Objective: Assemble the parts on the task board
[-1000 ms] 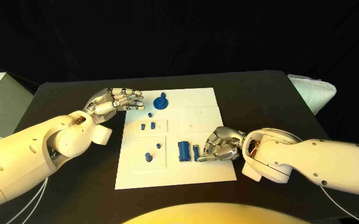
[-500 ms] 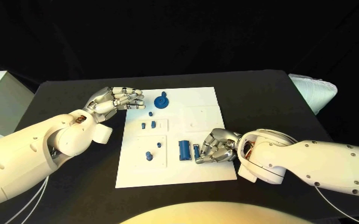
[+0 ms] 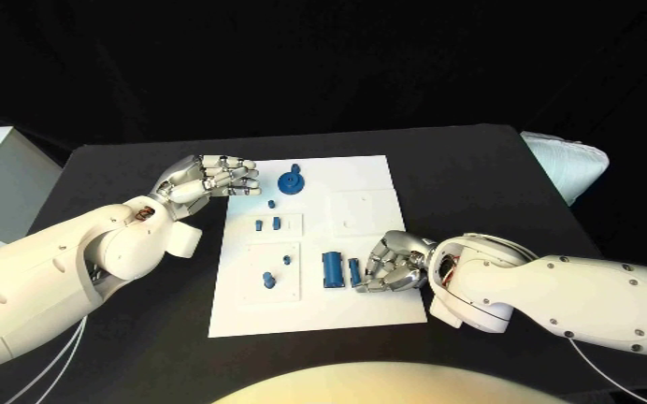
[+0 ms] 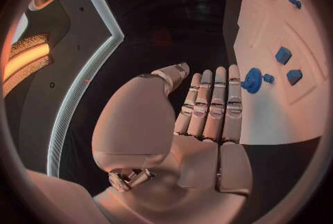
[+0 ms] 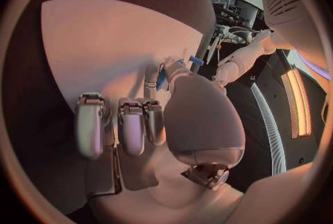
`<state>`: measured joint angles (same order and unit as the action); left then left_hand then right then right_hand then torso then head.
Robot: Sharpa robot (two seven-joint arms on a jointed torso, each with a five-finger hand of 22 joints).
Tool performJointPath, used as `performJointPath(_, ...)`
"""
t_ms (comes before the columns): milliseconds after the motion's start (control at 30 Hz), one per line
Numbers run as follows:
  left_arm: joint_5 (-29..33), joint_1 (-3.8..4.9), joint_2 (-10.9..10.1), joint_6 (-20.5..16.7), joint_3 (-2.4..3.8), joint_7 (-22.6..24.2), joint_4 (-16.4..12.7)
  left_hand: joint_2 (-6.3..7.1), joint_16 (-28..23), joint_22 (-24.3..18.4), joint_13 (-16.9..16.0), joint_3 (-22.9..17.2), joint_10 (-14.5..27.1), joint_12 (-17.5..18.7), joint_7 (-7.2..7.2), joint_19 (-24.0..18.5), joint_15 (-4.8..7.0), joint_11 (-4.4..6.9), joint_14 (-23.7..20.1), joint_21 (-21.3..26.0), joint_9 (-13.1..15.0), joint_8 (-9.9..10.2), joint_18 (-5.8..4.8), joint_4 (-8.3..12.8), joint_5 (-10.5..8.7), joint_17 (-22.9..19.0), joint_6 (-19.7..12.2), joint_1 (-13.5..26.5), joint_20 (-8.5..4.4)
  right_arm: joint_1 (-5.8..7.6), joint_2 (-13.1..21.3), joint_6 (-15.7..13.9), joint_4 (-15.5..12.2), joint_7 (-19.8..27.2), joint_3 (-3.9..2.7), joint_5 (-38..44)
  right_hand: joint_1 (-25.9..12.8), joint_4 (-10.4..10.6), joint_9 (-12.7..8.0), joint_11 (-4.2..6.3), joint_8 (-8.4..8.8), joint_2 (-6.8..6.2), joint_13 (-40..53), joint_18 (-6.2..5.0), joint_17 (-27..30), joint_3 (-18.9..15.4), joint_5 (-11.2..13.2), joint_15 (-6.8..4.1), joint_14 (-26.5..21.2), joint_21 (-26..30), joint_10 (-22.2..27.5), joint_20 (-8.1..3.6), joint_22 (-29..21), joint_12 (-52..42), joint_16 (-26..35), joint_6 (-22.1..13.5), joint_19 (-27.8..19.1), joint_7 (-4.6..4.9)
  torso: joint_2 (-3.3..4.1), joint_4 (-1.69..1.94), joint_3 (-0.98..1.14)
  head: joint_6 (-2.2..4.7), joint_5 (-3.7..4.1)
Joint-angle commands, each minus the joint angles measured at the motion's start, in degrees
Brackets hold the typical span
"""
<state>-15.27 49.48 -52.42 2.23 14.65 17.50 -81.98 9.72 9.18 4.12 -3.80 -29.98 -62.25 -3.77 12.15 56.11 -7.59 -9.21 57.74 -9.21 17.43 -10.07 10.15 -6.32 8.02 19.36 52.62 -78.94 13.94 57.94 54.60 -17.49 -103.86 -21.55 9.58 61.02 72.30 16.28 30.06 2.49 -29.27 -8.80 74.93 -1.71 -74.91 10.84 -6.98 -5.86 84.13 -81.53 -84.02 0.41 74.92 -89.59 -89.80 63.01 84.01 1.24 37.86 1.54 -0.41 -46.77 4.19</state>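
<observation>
The white task board (image 3: 364, 226) lies mid-table. My right hand (image 3: 391, 262) hovers over its near right part and pinches a slim blue part (image 3: 354, 271) between thumb and a finger; the right wrist view shows that part (image 5: 161, 78) in the pinch. A larger blue block (image 3: 332, 269) lies just beside it. My left hand (image 3: 209, 178) hovers at the board's far left corner, fingers straight and side by side (image 4: 211, 104), holding nothing. A round blue part (image 3: 292, 182) sits close to its fingertips (image 4: 253, 79). Several small blue parts (image 3: 268, 225) stand in the board's left half.
A white padded object (image 3: 567, 165) sits at the table's right edge, and a pale box (image 3: 14, 175) at its left edge. The black table (image 3: 472, 170) lies bare to the right of the board.
My right hand has moved slightly, while the slim blue part has stayed in place. The left hand has stayed where it was.
</observation>
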Motion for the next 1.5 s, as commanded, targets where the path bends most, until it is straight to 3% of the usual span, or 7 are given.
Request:
performJointPath(33, -0.02, 0.01, 0.00, 0.30, 0.02, 0.41, -0.16, -0.38, -0.20, -0.10, -0.08, -0.17, -0.37, -0.20, -0.05, 0.31, 0.20, -0.13, 0.39, 0.40, -0.08, 0.06, 0.31, -0.23, 0.22, 0.05, 0.33, 0.21, -0.10, -0.05, 0.01, -1.62, 0.05, -0.45, -0.02, 0.87, -1.05, 0.38, 0.13, 0.51, -0.32, 0.36, 15.05, 0.42, -15.09, -0.01, -0.53, -0.41, 5.87, -0.52, -5.97, -0.51, 13.36, -0.37, -0.20, -0.13, 5.11, -0.33, -0.01, 0.03, 0.00, -0.02, 0.00)
performJointPath(300, -0.03, 0.01, -0.09, 0.31, 0.02, 0.30, -0.21, -0.38, -0.20, -0.10, -0.08, -0.17, -0.37, -0.20, -0.05, 0.31, 0.20, -0.13, 0.39, 0.40, -0.08, 0.06, 0.31, -0.23, 0.22, 0.05, 0.33, 0.21, -0.10, -0.06, 0.10, -1.18, 0.14, -0.45, -0.02, 0.30, -1.51, 0.26, 0.20, 0.53, -0.52, 0.26, 15.05, 0.44, -15.09, -0.06, -1.01, -0.43, 5.87, -0.61, -5.97, -0.53, 13.38, -0.38, -0.20, -0.25, 5.12, -0.38, 0.04, 0.02, -0.04, -0.11, -0.02)
performJointPath(533, -0.03, 0.02, -0.11, 0.32, 0.02, 0.27, -0.27, -0.38, -0.20, -0.10, -0.08, -0.17, -0.37, -0.20, -0.05, 0.31, 0.20, -0.13, 0.39, 0.40, -0.08, 0.06, 0.31, -0.23, 0.22, 0.05, 0.33, 0.21, -0.10, -0.06, 0.21, 0.72, 0.03, -0.06, -0.03, 0.18, 1.50, -0.89, 0.27, 0.68, -1.10, -2.18, 14.96, 0.37, -15.09, 0.25, -0.96, -0.55, 5.87, -0.23, -5.89, -0.65, 13.30, -0.15, -0.20, -0.83, 5.06, -0.55, -0.04, 0.04, -0.04, -0.08, -0.04)
performJointPath(733, -0.03, 0.02, -0.15, 0.33, 0.03, 0.29, -0.30, -0.38, -0.20, -0.10, -0.08, -0.17, -0.37, -0.20, -0.05, 0.31, 0.20, -0.13, 0.39, 0.40, -0.08, 0.06, 0.31, -0.23, 0.22, 0.05, 0.33, 0.21, -0.10, -0.06, 0.49, 1.31, -0.33, 1.15, -0.03, -0.13, 2.12, -0.95, 0.22, 0.66, -1.17, -2.80, 14.94, 0.38, -15.09, 0.08, -0.97, -0.55, 5.87, -0.28, -5.88, -0.65, 13.31, -0.12, -0.20, -0.88, 5.05, -0.51, -0.04, 0.02, -0.04, -0.02, -0.02)
performJointPath(1067, -0.04, 0.02, -0.23, 0.29, 0.03, 0.29, -0.34, -0.38, -0.31, -0.10, -0.08, -0.19, -0.41, -0.20, -0.08, 0.38, 0.22, -0.10, 0.44, 0.49, -0.09, 0.06, 0.31, -0.19, 0.23, 0.13, 0.37, 0.16, -0.11, -0.06, 1.14, -0.75, -0.85, 2.77, -0.05, -1.04, 2.01, -0.59, 0.15, 0.58, -1.18, -3.04, 14.80, 0.33, -15.09, -0.25, -1.00, -0.51, 5.87, 0.07, -5.76, -0.64, 13.23, 0.22, -0.20, -0.95, 5.01, -0.39, 0.01, 0.02, -0.02, 0.07, -0.05)
performJointPath(1500, -0.05, 0.02, -0.26, 0.31, 0.03, 0.23, -0.36, -0.38, -0.31, -0.10, -0.08, -0.19, -0.41, -0.20, -0.08, 0.38, 0.22, -0.10, 0.44, 0.49, -0.09, 0.06, 0.31, -0.19, 0.23, 0.13, 0.37, 0.16, -0.11, -0.06, 1.27, -2.33, -0.70, 2.81, -0.11, -1.31, -0.14, 0.46, 0.00, 0.45, -1.53, -1.61, 14.91, 0.39, -15.09, -1.21, -1.31, -0.38, 5.87, -0.35, -5.85, -0.55, 13.32, -0.03, -0.20, -0.85, 5.05, -0.28, 0.04, 0.05, -0.04, -0.11, 0.00)
